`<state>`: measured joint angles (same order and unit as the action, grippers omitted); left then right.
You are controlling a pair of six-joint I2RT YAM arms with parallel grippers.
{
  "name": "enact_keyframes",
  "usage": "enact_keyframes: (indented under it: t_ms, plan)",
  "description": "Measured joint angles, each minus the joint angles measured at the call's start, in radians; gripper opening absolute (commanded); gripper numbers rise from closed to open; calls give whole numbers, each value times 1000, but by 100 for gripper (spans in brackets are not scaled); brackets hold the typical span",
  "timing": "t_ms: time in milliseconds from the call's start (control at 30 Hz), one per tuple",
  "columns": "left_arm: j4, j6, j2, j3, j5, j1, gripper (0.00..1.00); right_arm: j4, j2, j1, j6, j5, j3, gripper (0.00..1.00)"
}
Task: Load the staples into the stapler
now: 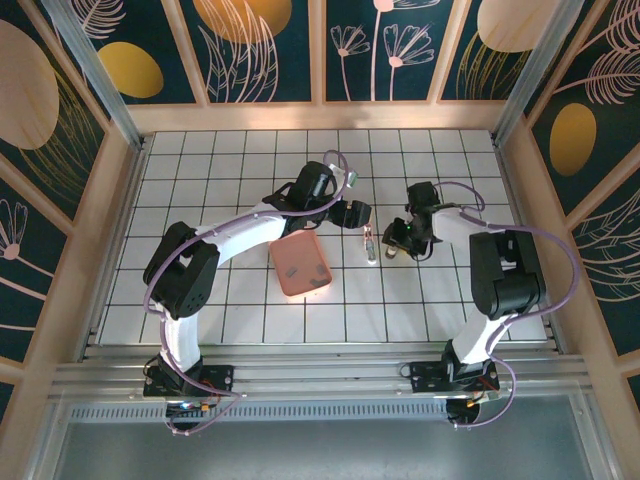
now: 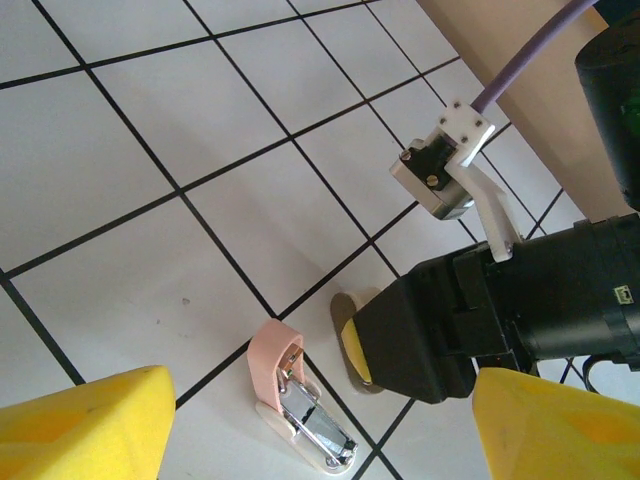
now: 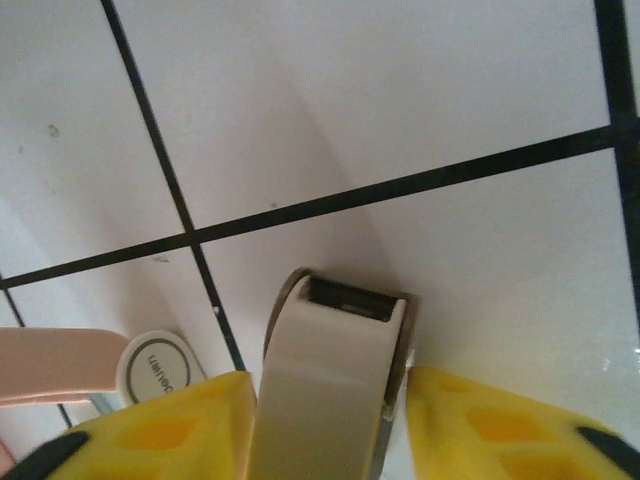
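Note:
The stapler lies open on the white tiles, its pink lid hinged up and its metal channel bare. My left gripper hangs open above it, with the yellow fingers wide on either side of the stapler. My right gripper is closing on a white narrow piece with a grey-brown rim and a dark slot at its tip, which rests on the table just right of the stapler. The stapler's pink lid shows at the left edge of the right wrist view. I cannot make out any loose staples.
A salmon-pink square tray sits left of the stapler, under the left forearm. Wooden walls ring the tiled table. The two grippers are close together, with the stapler between them.

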<state>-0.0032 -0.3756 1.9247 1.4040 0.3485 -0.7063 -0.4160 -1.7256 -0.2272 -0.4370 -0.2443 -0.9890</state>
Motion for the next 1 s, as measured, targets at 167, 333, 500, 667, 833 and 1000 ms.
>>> enact_keyframes:
  t_ms: [167,333,500,667,833,1000]
  plan:
    - [0,0,0,0,-11,0,78,-42,-8,-10,37,64,-27,26]
    - [0,0,0,0,-14,1,78,-85,-2,-4,83,123,-37,21]
    - [0,0,2,0,-8,2,78,-130,25,53,141,177,-37,21]
    - [-1,0,28,28,11,2,78,-148,40,111,229,219,-36,23]
    - [-2,0,82,65,36,2,78,-167,40,138,325,241,-36,24]
    - [-24,1,142,106,67,2,77,-169,40,154,385,258,-36,32]
